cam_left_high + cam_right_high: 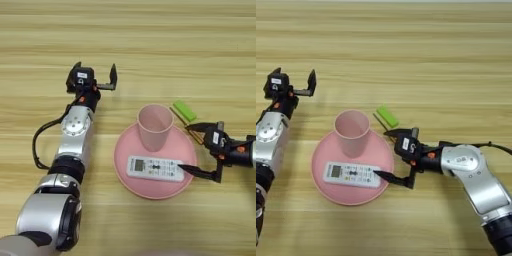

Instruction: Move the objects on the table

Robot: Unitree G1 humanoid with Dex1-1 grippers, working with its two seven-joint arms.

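Right gripper [387, 155]: jaws wide apart, empty, at remote's [155, 168] right end.
Left gripper [95, 73]: spread, empty, far left.
Cup [154, 127]: upright on plate [125, 157].

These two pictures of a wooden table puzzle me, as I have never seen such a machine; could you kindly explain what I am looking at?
Both pictures come from one stereo camera on a humanoid robot's head, looking down; they show the same scene from slightly shifted positions. The silver limbs are its arms, each ending in two black fingers. The left gripper hovers open over bare table, holding nothing. The right gripper is open at the edge of a round pink plate, one finger by the end of a white remote; it holds nothing either. The remote and an upright pink cup sit on the plate. Just beyond the plate lie a green block and a thin screwdriver.
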